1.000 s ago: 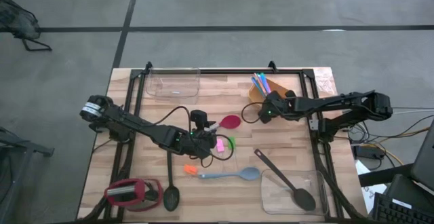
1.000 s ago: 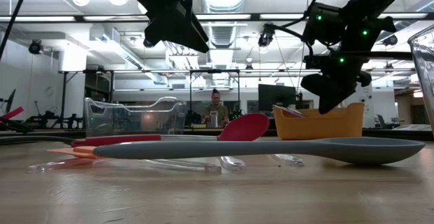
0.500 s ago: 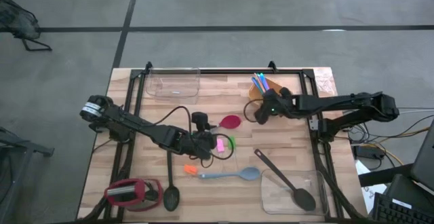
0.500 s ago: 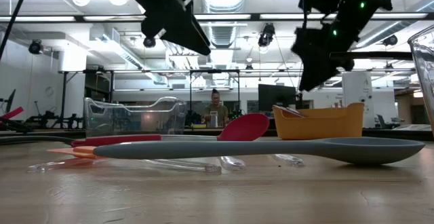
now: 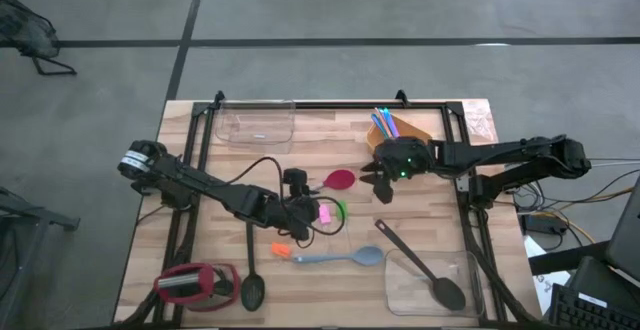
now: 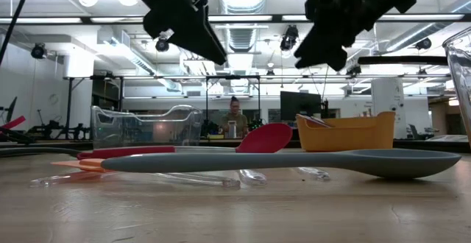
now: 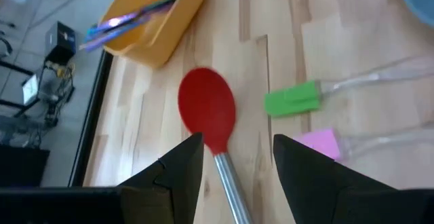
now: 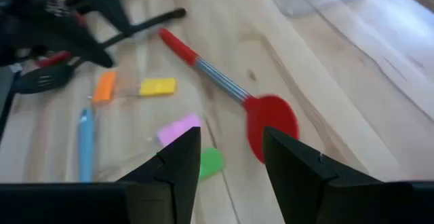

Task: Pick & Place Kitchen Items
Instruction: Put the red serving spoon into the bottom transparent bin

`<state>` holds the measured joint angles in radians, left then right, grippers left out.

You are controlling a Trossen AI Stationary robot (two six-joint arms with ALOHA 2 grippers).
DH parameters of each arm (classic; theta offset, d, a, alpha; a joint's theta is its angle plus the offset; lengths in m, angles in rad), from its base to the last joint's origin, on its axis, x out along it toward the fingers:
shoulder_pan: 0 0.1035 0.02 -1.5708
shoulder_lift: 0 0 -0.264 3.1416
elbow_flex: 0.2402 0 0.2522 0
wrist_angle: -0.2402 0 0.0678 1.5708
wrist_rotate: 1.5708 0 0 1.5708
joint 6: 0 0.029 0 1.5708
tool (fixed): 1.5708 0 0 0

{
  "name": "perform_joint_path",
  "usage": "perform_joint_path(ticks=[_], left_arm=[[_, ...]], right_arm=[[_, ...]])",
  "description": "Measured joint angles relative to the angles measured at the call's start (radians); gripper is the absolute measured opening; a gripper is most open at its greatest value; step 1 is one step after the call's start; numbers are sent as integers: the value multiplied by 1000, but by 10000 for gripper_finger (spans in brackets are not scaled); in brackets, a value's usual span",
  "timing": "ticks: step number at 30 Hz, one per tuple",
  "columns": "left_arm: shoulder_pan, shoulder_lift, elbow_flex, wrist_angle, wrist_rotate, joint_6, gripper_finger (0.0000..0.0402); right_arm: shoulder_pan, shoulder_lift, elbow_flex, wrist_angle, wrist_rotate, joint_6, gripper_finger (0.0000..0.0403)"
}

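Observation:
The red-headed spatula [image 5: 340,179] lies flat on the table's middle. My left gripper [image 7: 237,163] hovers open above its handle [image 7: 227,176], fingers on either side, touching nothing. My right gripper [image 8: 230,157] is open and empty, raised over the table [image 5: 377,184] between the spatula head [image 8: 271,123] and the orange tub [image 5: 398,135], which holds the thin sticks [image 5: 382,120]. Pink [image 8: 178,129], green [image 8: 210,161], yellow [image 8: 157,86] and orange [image 8: 104,86] pieces lie on the wood beside the grey-blue spoon [image 5: 340,258]. One black spoon [image 5: 250,270] lies near left; another [image 5: 425,270] lies across a clear tub.
A clear tub [image 5: 255,125] stands at the far left and another [image 5: 440,282] at the near right. The squat red-and-black object [image 5: 195,282] sits at the near left corner. Black frame rails [image 5: 205,140] run along the table's sides. A person sits far behind in the room [image 6: 235,121].
My right gripper has risen from just over the orange tub and swung toward the table's middle and near edge, tipping from pointing down to slanting forward. The things on the table have stayed where they were.

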<state>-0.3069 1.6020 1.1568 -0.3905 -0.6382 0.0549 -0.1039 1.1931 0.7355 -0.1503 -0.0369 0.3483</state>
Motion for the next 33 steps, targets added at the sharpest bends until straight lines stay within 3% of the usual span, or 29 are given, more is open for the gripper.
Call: perform_joint_path(ticks=[7,23,33], left_arm=[[6,0,-6,-125,1,-100,186],[100,0,-150,-66,23,-237,186],[181,0,-209,46,128,-240,186]], right_arm=[[55,0,-10,107,87,-54,159],[139,1,-33,213,93,-79,109],[140,2,-39,216,93,-81,82]])
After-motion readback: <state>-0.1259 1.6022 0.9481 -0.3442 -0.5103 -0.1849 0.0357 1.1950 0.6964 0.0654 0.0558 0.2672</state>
